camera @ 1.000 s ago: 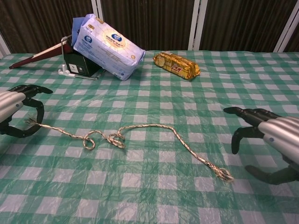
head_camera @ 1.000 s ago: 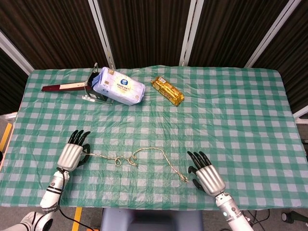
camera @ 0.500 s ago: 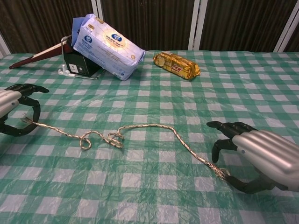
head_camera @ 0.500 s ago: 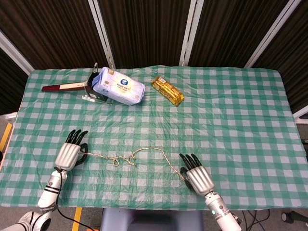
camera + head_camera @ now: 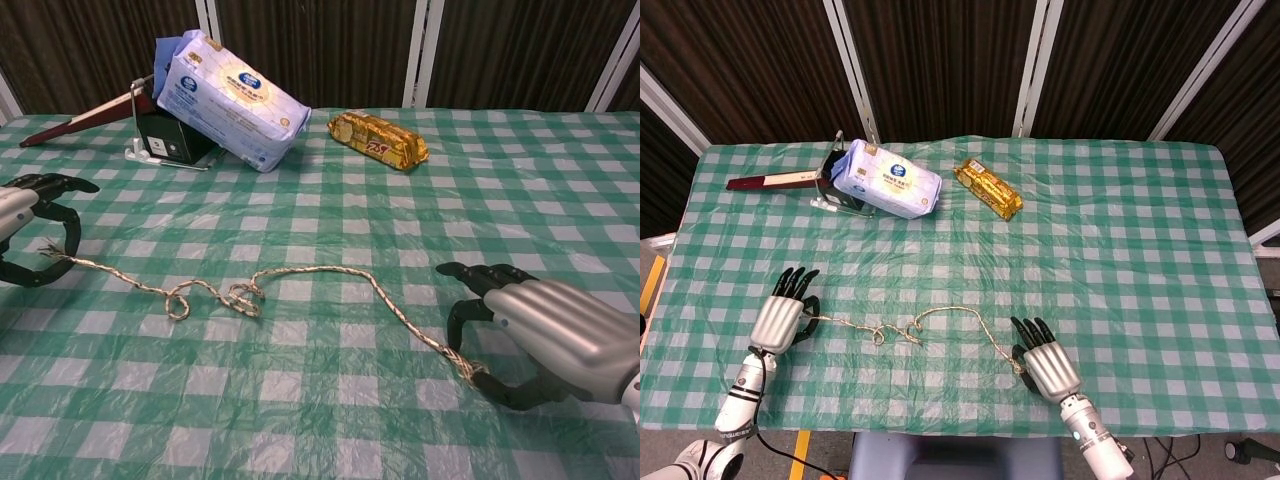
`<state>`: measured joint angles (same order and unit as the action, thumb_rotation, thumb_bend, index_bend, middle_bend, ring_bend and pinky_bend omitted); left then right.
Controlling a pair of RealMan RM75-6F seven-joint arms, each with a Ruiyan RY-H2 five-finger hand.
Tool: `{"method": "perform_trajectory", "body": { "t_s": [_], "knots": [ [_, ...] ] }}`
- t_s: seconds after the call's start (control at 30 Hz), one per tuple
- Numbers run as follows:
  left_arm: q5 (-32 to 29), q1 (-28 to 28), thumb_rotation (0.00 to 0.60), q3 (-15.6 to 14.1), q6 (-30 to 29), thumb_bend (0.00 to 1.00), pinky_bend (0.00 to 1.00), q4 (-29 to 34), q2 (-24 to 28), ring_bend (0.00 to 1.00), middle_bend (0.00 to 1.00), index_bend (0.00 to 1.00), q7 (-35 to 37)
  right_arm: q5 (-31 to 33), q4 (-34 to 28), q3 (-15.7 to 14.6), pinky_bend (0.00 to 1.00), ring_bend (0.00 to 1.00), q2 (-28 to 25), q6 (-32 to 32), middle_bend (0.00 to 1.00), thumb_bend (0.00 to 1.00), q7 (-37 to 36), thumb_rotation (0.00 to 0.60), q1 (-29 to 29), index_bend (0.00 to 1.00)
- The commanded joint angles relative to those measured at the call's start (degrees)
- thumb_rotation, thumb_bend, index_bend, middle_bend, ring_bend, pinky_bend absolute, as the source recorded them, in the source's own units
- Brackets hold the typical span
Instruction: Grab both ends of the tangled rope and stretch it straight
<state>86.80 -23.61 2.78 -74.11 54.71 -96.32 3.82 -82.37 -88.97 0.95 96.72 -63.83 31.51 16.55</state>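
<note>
A thin beige rope (image 5: 950, 312) (image 5: 310, 270) lies across the near part of the green checked table (image 5: 1120, 250), with loose loops (image 5: 240, 298) left of its middle. My left hand (image 5: 778, 320) (image 5: 22, 228) is at the rope's frayed left end (image 5: 52, 255), which sits between the thumb and curled fingers and appears pinched. My right hand (image 5: 1048, 365) (image 5: 550, 335) arches over the rope's right end (image 5: 472, 372). Its fingers and thumb stand apart on either side of that end, not closed on it.
A white and blue tissue pack (image 5: 887, 180) (image 5: 230, 100) leans on a black stand (image 5: 165, 140) with a red-brown stick (image 5: 765, 182) at the back left. A gold snack packet (image 5: 988, 188) (image 5: 378, 138) lies behind the middle. The table's front edge runs on the near side of both hands.
My right hand moved left and down over the rope's right end. My left hand drew slightly left, and the rope's left part and loops slid left with it.
</note>
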Motion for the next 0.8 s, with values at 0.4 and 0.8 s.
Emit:
{"method": "perform_trajectory", "body": {
  "t_s": [0.4,0.8],
  "knots": [
    [-0.13,0.02,0.600,0.01,0.12,0.41,0.02,-0.01,0.32,0.00,0.10,0.61,0.24,2.23,-0.46,-0.40,0.00,0.00,0.63,0.16,0.06,0.43,2.29,0.600,1.25,0.71],
    [-0.37,0.07,0.600,0.32,-0.11,0.41,0.02,0.19,0.89,0.00,0.10,0.60,0.02,1.88,-1.03,0.11,0.00,0.00,-0.62,-1.88,0.13,0.55,1.36,0.600,1.83,0.80]
  ]
}}
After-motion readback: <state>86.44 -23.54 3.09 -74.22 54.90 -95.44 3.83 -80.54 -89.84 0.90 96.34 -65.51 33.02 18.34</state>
